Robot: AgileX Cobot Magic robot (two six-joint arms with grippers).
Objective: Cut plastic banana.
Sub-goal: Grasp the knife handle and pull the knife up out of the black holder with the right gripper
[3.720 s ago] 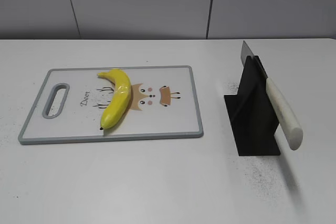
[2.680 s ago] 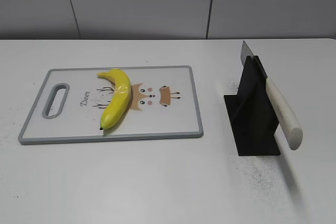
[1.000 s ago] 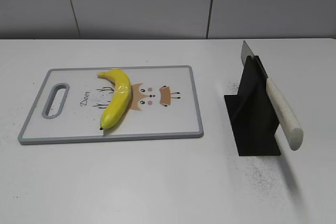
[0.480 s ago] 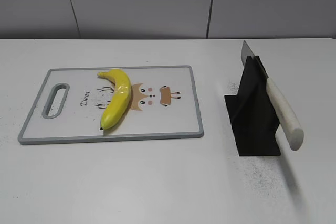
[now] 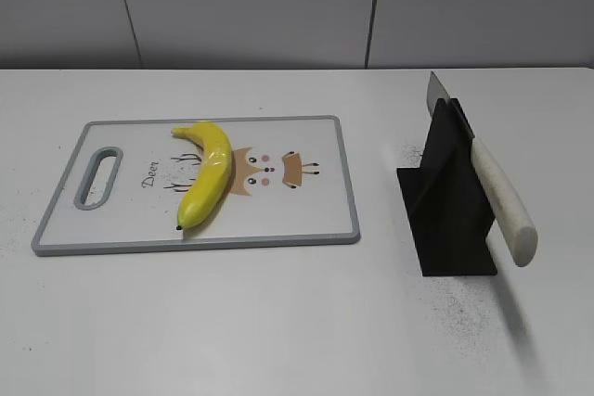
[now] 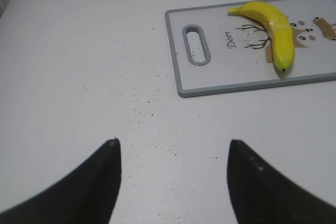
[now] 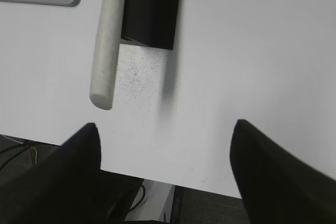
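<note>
The plastic banana (image 5: 208, 173) is glossy yellow and curved. It lies on the cutting board (image 5: 306, 220) left of centre, dark tip toward the front. It also shows in the left wrist view (image 6: 275, 30). A knife with a white handle (image 5: 501, 197) rests in a black stand (image 5: 445, 201) on the right; the handle (image 7: 105, 40) shows in the right wrist view. My left gripper (image 6: 172, 145) is open and empty over bare table left of the board. My right gripper (image 7: 165, 127) is open and empty near the table's front edge, just in front of the stand. Neither arm shows in the exterior view.
The board (image 6: 210, 85) has a grey rim, a slot handle (image 5: 97, 176) at its left end and a deer drawing. The white table (image 5: 278, 322) carries fine dark specks. A grey wall stands behind. The table's front edge (image 7: 173, 179) lies under my right gripper.
</note>
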